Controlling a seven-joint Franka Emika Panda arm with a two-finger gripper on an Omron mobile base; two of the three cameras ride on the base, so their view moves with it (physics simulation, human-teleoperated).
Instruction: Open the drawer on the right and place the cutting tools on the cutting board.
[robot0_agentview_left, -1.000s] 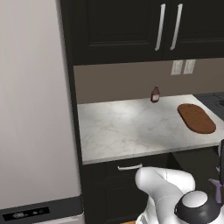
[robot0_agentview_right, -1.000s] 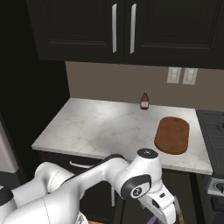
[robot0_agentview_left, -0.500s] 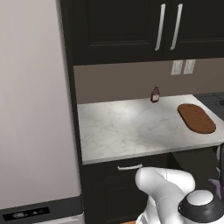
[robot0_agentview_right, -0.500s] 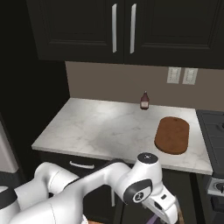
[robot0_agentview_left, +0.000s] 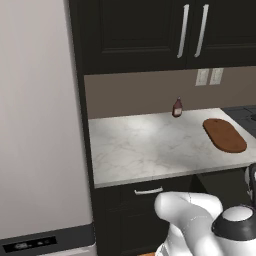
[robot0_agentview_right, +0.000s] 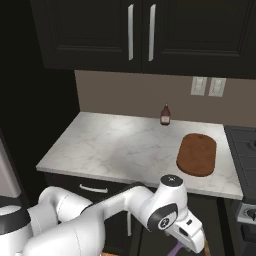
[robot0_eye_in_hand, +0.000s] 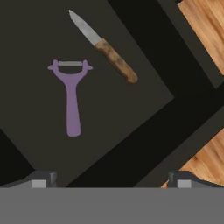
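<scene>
The drawer (robot0_eye_in_hand: 131, 113) on the right stands pulled out, and the hand view looks straight down into its dark inside. Two cutting tools lie on its floor: a purple peeler (robot0_eye_in_hand: 71, 94) and a knife (robot0_eye_in_hand: 105, 47) with a wooden handle and a bare blade. My gripper (robot0_eye_in_hand: 113, 179) hangs above them, open, with nothing between its fingertips (robot0_eye_in_hand: 41, 179). Both tools lie ahead of the jaws, the peeler nearer the left fingertip. The reddish-brown oval cutting board (robot0_agentview_left: 224, 135) (robot0_agentview_right: 197, 154) lies bare at the right end of the marble counter (robot0_agentview_left: 145, 150).
A small dark red bottle (robot0_agentview_left: 177, 107) (robot0_agentview_right: 165, 114) stands by the back wall. A closed drawer with a short silver handle (robot0_agentview_left: 148, 190) (robot0_agentview_right: 93, 188) sits under the counter's left part. A tall fridge (robot0_agentview_left: 40, 125) stands left; wooden floor (robot0_eye_in_hand: 205, 26) shows beyond the drawer.
The arm has sunk a little lower in front of the counter. The jaws have stayed open, and the things on the counter have not moved.
</scene>
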